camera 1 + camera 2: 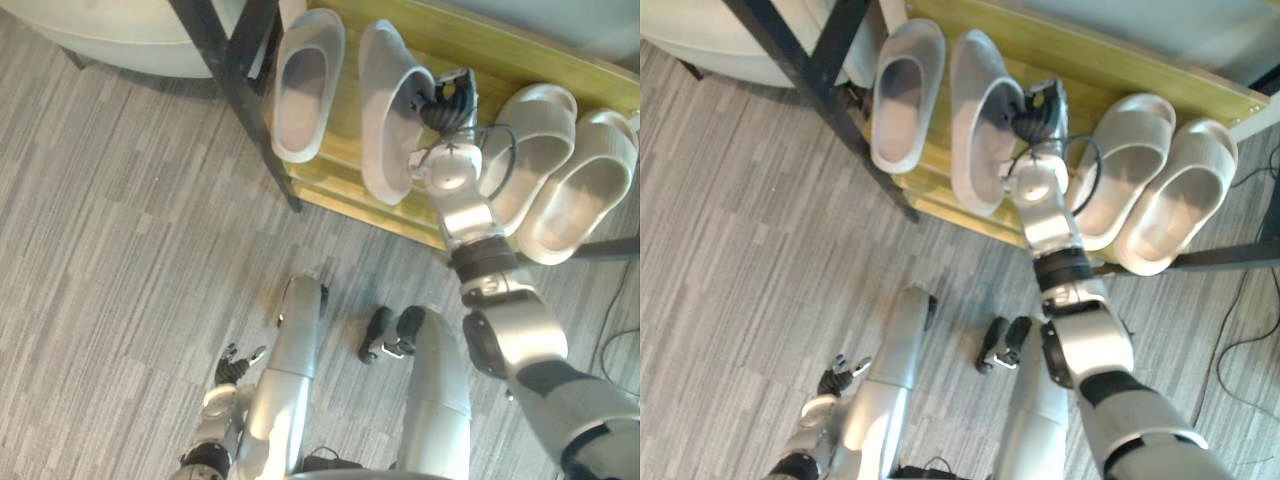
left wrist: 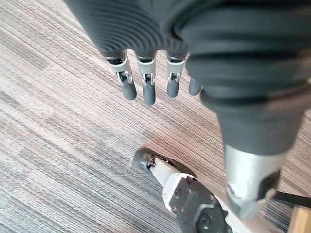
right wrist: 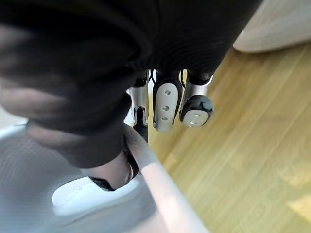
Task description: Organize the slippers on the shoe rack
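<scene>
**Right hand clamped on a grey slipper at the rack**

Pinches, with the right hand [image 1: 441, 100], the right side wall of the second grey slipper [image 1: 385, 125]. Sets the thumb [image 3: 114, 177] down inside the opening and curls the fingers [image 3: 165, 104] against the outside, over bare wood. Takes hold about midway along that slipper, on the flank facing the inner cream slipper [image 1: 535, 150]. Comes in from the lower right, across the front edge of the wooden shelf [image 1: 480, 45].

Finds the held slipper lying lengthways on the board, heel end at the front edge. Places it just beside the first grey slipper [image 1: 305, 85], with a strip of wood between, and near the black frame [image 1: 255, 110]. To the right of the hand, the inner cream slipper against the outer cream slipper [image 1: 585, 190], both heels past the shelf edge.

Hangs the left hand [image 2: 148, 85] low over the grey striped floor [image 1: 120, 250], fingers straight and relaxed, holding nothing, well apart from the rack.
</scene>
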`<state>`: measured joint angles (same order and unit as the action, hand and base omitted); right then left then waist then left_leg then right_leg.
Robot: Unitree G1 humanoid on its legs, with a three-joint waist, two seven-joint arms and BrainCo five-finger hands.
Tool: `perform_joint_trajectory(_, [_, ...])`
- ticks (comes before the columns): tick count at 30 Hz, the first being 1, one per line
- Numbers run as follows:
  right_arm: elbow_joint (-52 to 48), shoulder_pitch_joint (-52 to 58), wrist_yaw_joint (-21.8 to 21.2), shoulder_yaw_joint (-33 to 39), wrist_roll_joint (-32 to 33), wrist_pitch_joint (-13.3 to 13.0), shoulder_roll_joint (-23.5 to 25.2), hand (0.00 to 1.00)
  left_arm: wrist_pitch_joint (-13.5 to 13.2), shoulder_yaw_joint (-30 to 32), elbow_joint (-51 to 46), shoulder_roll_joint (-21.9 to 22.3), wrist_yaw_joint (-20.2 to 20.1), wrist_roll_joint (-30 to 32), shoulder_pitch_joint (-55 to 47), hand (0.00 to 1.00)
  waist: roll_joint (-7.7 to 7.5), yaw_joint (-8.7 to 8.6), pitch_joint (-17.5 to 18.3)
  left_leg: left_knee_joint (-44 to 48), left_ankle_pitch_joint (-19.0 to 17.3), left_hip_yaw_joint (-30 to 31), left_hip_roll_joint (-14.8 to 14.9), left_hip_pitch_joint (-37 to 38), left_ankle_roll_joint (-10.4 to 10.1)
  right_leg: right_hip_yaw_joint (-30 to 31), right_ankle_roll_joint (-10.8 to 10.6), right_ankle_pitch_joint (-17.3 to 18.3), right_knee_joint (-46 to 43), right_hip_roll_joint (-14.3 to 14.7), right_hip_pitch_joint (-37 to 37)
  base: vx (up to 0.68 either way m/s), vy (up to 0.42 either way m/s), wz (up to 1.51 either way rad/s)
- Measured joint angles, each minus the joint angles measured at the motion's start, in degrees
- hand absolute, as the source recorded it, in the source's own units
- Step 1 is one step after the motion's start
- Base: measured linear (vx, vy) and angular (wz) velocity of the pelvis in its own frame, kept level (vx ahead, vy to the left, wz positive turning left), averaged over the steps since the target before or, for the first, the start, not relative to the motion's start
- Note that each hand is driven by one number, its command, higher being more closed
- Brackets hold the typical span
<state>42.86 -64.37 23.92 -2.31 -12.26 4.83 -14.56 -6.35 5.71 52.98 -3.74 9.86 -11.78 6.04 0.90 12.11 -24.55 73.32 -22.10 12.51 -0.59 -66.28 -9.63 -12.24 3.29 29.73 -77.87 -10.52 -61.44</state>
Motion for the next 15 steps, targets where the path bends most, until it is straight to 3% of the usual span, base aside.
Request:
perform_joint_trajectory(8, [3.03, -2.13, 1.43, 0.75, 1.6, 0.27, -0.32, 0.0, -0.55, -0.01, 0.5, 0.02, -0.03, -0.83, 0.05, 0.0, 0.01, 0.39, 0.59, -0.3, 0.14, 0.59, -0.02, -0.79, -0.2, -0.62, 0.19, 0.12, 0.03, -0.13, -0.63, 0.0, -0.009, 0.02])
perform_joint_trajectory(15, [2.77, -2.15, 3.02, 2.43, 7.31, 0.04, -0.11, 0.0, -0.57, 0.04, 0.41, -0.03, -0.06, -3.03, 0.13, 0.0, 0.02, 0.44, 0.59, -0.34, 0.06, 0.52, 0.06, -0.76, -0.05, -0.6, 0.23, 0.16, 0.07, -0.09, -0.66, 0.0, 0.0, 0.0])
